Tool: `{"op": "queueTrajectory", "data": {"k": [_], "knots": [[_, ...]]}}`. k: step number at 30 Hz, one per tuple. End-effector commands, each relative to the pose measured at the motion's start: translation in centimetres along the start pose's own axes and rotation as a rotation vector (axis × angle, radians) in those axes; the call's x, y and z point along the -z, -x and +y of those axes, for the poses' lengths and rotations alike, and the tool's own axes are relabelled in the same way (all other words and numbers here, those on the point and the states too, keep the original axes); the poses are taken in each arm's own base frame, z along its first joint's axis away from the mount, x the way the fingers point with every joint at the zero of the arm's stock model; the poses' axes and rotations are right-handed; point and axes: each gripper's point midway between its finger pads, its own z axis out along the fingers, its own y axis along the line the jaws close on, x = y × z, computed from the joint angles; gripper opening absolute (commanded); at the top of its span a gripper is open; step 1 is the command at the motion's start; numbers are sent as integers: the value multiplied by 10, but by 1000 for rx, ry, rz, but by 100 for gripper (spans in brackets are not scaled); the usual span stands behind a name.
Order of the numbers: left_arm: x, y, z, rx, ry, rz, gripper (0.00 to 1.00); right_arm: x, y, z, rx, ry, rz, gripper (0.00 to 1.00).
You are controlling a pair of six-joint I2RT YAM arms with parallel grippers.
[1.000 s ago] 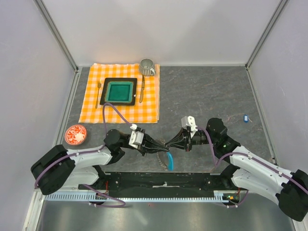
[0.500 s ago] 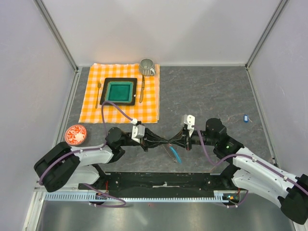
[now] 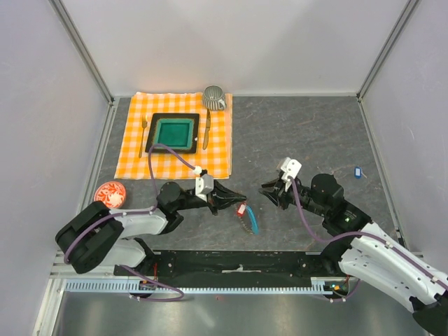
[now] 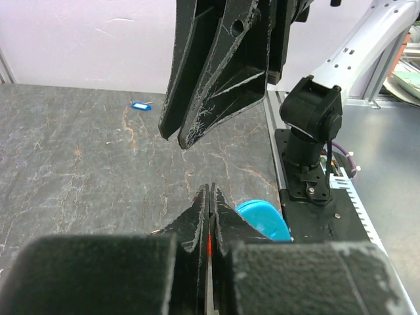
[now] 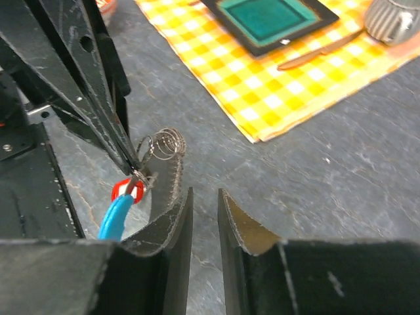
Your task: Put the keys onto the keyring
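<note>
Left hand (image 3: 242, 198) pinches the keyring (image 5: 164, 146), red key (image 3: 241, 208) apparently threaded; right hand (image 5: 205, 194), part-open and empty, must next fetch the far-right blue key (image 3: 357, 171).

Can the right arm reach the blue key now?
Probably yes: the blue key lies alone on the table beside that arm, and the right gripper is open and empty, though pointing away.

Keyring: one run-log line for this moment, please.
left gripper: shut on keyring | red key: at the grip point | right gripper: open, empty | blue key: loose on table
</note>
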Motion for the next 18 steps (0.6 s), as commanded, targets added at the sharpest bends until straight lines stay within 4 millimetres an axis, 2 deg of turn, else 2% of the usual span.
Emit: {"op": "queueTrajectory", "data": {"k": [1,8,10,12,13,14,18], "knots": [[-11,91,-5,-244,-55,-314,2,9,14,-20,-5,-126,-14,29],[-27,88,18,-204,-43,-294,2,29,23,-43,-25,-294,-70,47],[-34,79,30,-175,-25,-252,2,39,25,-55,-27,-377,-85,51],[-47,71,44,-179,-30,-203,2,45,25,-62,-58,-430,-101,62],[-53,60,48,-150,-35,-154,2,51,22,-72,-73,-498,-103,66],[-62,62,56,-166,-41,-151,2,53,21,-76,-82,-524,-108,73],[-75,49,72,-161,-34,-87,2,67,26,-85,-141,-608,-159,88]]}}
